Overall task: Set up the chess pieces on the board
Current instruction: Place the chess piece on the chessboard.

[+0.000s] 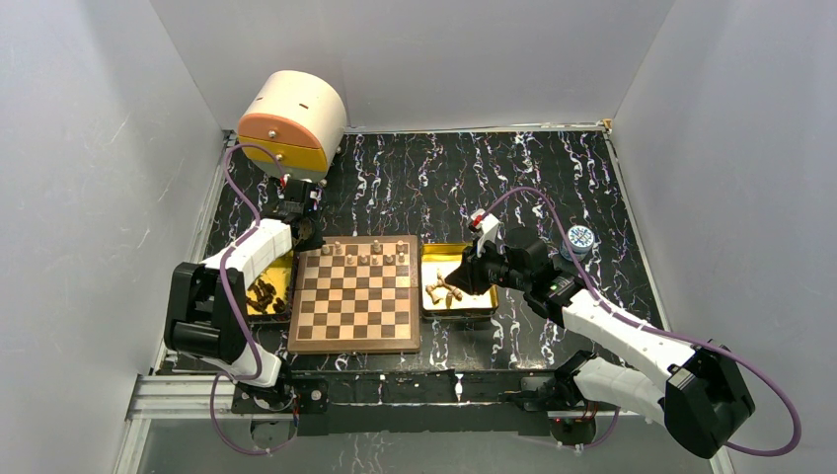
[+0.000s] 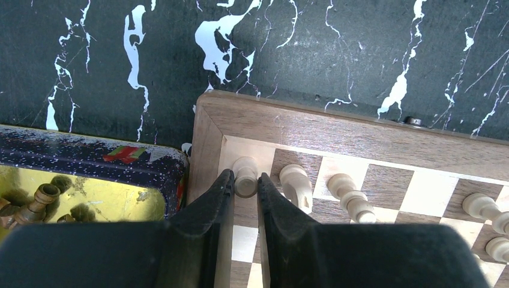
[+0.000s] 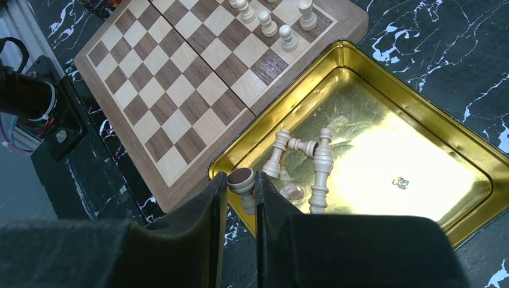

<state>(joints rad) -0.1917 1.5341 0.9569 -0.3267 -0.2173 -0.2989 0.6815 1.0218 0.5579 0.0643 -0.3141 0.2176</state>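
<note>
Well, my left gripper (image 2: 243,183) is clamped on the corner piece (image 2: 245,174), which sits on the far-left corner square of the board (image 2: 336,129). It looks upright to me, long axis square to the board and head toward the wrist camera. One finger (image 2: 273,207) is wedged between it and the neighbouring piece (image 2: 296,183) just beside it. If I open unevenly or pull back at a slant, that finger could drag the corner piece off its square or tip the neighbour.

My right gripper (image 3: 241,189) is pinched on the upturned piece (image 3: 242,180), hanging over the near corner of the gold tray (image 3: 432,180), close to the loose pieces (image 3: 321,165) lying flat inside. Its dark felt base faces up at the camera, and the long axis slants down with the head toward the tray. Set down like that, I judge it would land on its head and fall over. The grip is near the base, so it may also swivel.
</note>
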